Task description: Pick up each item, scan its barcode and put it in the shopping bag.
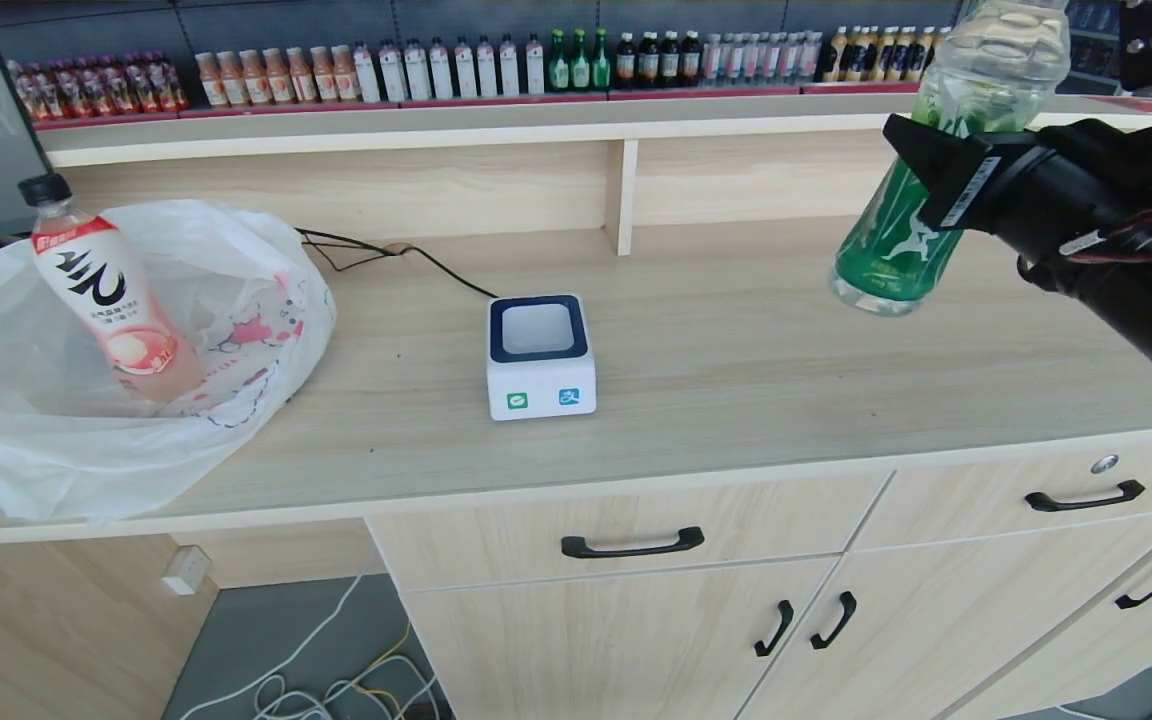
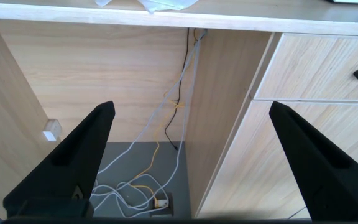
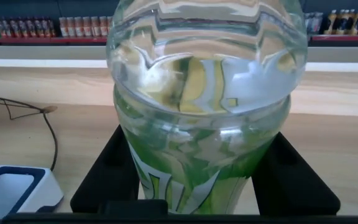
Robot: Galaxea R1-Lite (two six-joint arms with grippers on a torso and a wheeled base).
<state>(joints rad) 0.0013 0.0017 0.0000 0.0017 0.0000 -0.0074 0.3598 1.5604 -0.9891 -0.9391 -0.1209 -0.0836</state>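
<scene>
right end effector pinches the green bottle mid-body, above the table's far right corner; bottle cap cut off.

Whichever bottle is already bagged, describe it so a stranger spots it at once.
On the wooden counter, at its left end, sits a white shopping bag. Leaning inside is a pink bottle with a black cap; the green bottle is up in the right pincer.
</scene>
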